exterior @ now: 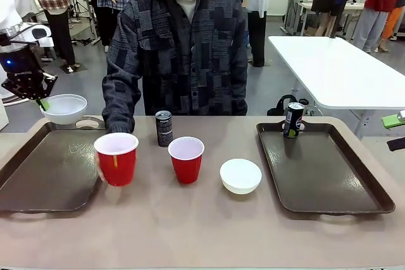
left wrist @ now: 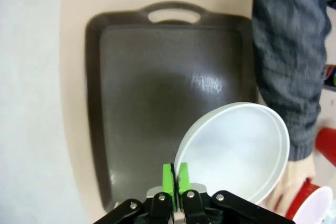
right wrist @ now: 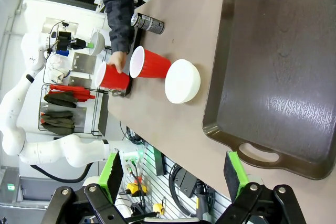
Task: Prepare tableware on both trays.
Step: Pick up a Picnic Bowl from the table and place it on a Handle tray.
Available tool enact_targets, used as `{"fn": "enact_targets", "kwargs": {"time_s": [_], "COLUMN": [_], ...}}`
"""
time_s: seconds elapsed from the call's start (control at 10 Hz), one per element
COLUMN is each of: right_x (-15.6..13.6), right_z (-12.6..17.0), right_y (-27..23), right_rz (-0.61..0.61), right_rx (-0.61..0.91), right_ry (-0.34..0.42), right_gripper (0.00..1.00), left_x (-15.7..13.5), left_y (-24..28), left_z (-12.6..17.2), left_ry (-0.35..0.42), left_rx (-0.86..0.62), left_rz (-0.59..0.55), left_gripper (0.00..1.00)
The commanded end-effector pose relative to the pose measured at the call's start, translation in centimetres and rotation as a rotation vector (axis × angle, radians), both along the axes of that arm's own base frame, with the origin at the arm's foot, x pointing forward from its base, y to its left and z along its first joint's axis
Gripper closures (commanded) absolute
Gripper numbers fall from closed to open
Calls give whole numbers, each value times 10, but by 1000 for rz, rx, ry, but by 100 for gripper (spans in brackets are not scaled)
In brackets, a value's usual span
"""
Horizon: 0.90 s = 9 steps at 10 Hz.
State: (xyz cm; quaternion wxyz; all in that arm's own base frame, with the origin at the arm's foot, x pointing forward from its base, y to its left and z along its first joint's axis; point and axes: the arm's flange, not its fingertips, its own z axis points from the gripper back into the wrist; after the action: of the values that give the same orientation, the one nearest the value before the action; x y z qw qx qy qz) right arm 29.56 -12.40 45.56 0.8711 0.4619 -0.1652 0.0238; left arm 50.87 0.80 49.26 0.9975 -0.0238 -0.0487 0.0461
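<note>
My left gripper [exterior: 41,102] is shut on the rim of a small white bowl [exterior: 63,108], held above the far edge of the left tray [exterior: 38,175]. In the left wrist view the green pads [left wrist: 168,176] pinch the bowl [left wrist: 236,150] over that tray [left wrist: 147,103]. The person's hand grips a red cup [exterior: 116,158] at the tray's right rim. A second red cup [exterior: 186,159], a dark can [exterior: 164,128] and another white bowl [exterior: 240,176] stand mid-table. One can [exterior: 293,119] stands on the right tray [exterior: 329,169]. My right gripper [right wrist: 173,177] hangs open beside the right tray [right wrist: 273,93].
The person stands at the far side, one sleeve [left wrist: 289,61] reaching down beside the left tray. A white table [exterior: 335,71] stands behind on the right, with people farther back. Bare tabletop lies along the near edge.
</note>
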Motion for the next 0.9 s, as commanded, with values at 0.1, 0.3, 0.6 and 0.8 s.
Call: {"fn": "enact_targets", "kwargs": {"time_s": [0.1,0.3,0.6,0.8], "right_x": [1,1,1,1], "right_z": [-1,-1,-1,-1], "right_y": [-1,-1,-1,-1], "right_rz": [4,4,4,4], "right_rx": [16,16,16,16], "right_ry": [-7,-7,-7,-7], "right_gripper": [0,0,0,0], "left_x": [-21,-45,-120,-157], "left_y": [23,35,79,91], "left_z": [-21,-3,67,76], "left_ry": [61,7,-134,-177], "left_rx": [21,0,4,-11], "left_rz": [-25,-27,-23,-61], "left_gripper": [96,96,96,96]}}
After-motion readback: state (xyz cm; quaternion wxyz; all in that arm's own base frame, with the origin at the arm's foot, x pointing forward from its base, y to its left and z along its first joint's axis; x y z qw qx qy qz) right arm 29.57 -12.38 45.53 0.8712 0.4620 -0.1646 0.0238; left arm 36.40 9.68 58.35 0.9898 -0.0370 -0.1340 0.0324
